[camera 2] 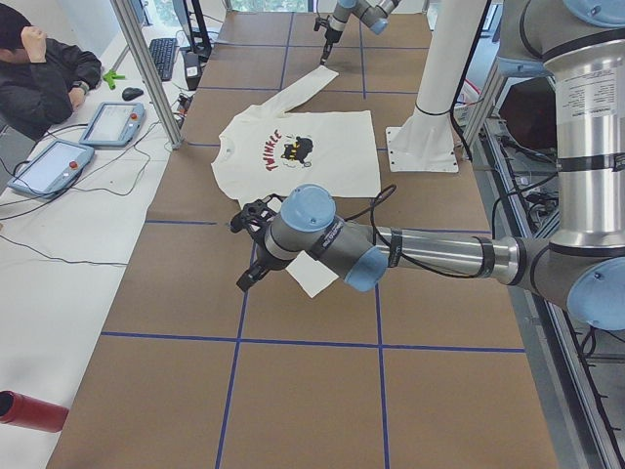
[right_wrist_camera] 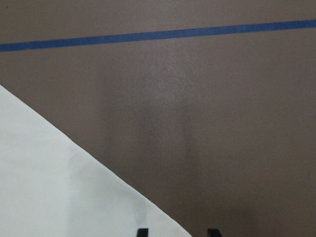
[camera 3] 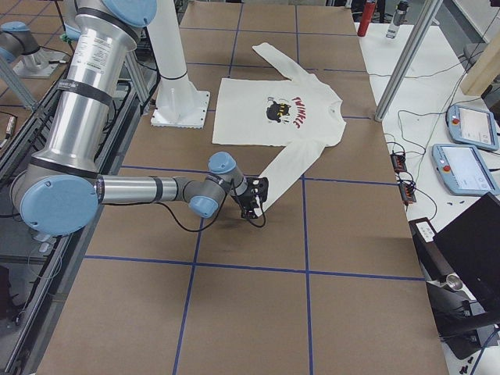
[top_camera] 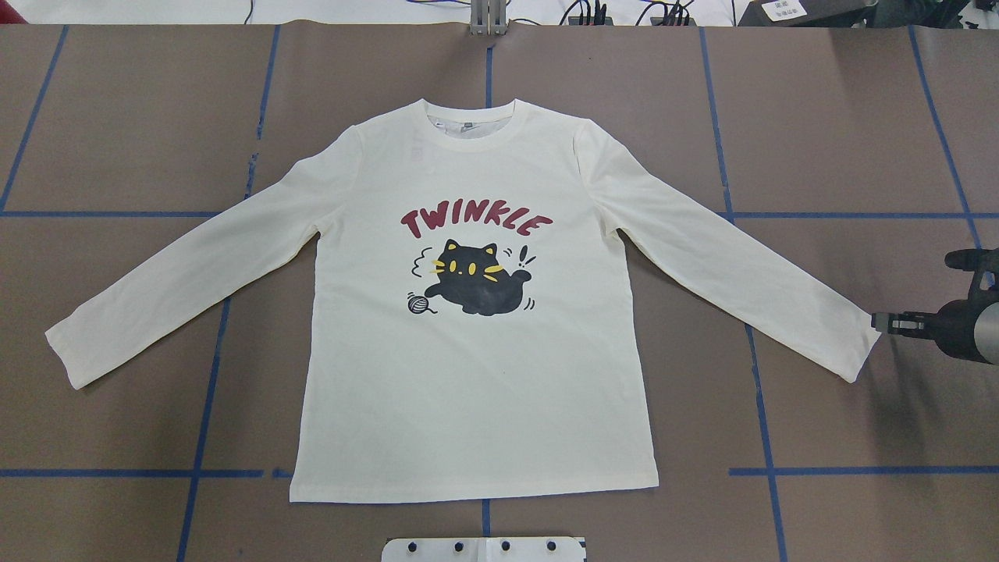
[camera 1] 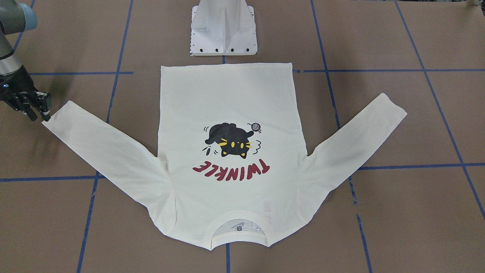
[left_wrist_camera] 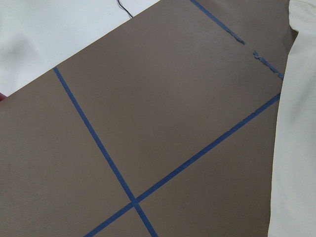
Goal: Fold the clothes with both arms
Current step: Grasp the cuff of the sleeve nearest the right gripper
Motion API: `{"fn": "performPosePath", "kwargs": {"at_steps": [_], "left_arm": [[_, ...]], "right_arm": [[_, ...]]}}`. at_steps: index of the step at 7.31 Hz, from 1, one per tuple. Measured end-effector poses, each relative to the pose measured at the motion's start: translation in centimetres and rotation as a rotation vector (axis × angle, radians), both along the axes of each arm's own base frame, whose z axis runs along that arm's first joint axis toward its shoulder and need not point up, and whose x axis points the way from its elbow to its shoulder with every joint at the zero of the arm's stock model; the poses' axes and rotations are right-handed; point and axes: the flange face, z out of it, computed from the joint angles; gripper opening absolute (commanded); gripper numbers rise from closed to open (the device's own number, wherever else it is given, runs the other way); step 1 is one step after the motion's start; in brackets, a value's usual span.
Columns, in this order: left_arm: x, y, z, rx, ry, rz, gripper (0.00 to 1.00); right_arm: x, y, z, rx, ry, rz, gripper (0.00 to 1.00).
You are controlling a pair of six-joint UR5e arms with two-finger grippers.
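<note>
The cream long-sleeved T-shirt (top_camera: 476, 328) lies flat and front up on the table, both sleeves spread, with the black cat and red "TWINKLE" print showing (camera 1: 231, 151). My right gripper (top_camera: 878, 321) is low at the tip of one cuff, open and empty; it also shows in the front view (camera 1: 41, 115) and the right wrist view (right_wrist_camera: 176, 233), its fingertips apart at the sleeve edge (right_wrist_camera: 59, 187). My left gripper (camera 2: 250, 249) shows only in the left side view, above the table near the other cuff (camera 2: 312, 278); I cannot tell whether it is open. The left wrist view shows only that sleeve's edge (left_wrist_camera: 296, 138).
The white pedestal base (camera 1: 223, 30) stands just behind the shirt's hem. Blue tape lines (top_camera: 195, 473) grid the brown table. A person (camera 2: 39, 68), teach pendants (camera 2: 112, 122), an aluminium post (camera 2: 146, 68) and a red bottle (camera 2: 29, 410) are along the operators' side.
</note>
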Motion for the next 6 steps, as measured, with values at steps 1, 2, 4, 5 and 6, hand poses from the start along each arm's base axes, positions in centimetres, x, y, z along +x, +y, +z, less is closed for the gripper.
{"fn": "performPosePath", "kwargs": {"at_steps": [1, 2, 4, 5, 6], "left_arm": [[0.0, -0.01, 0.02, 0.0, -0.001, 0.001, 1.0], [0.0, -0.01, 0.03, 0.001, -0.001, 0.001, 1.0], [0.0, 0.02, 0.05, 0.001, -0.001, 0.002, 1.0], [0.0, 0.03, 0.04, 0.002, -0.001, 0.002, 1.0], [0.0, 0.03, 0.03, 0.003, -0.001, 0.002, 1.0]], "right_arm": [[-0.63, -0.49, 0.42, 0.001, 0.003, -0.002, 0.5], [-0.97, -0.78, 0.72, 0.0, 0.005, -0.003, 0.5], [-1.05, -0.82, 0.9, 0.002, 0.002, -0.004, 0.42], [-1.0, -0.74, 0.86, 0.007, -0.005, -0.006, 0.09], [-0.97, -0.67, 0.86, 0.008, -0.008, -0.008, 0.0]]}}
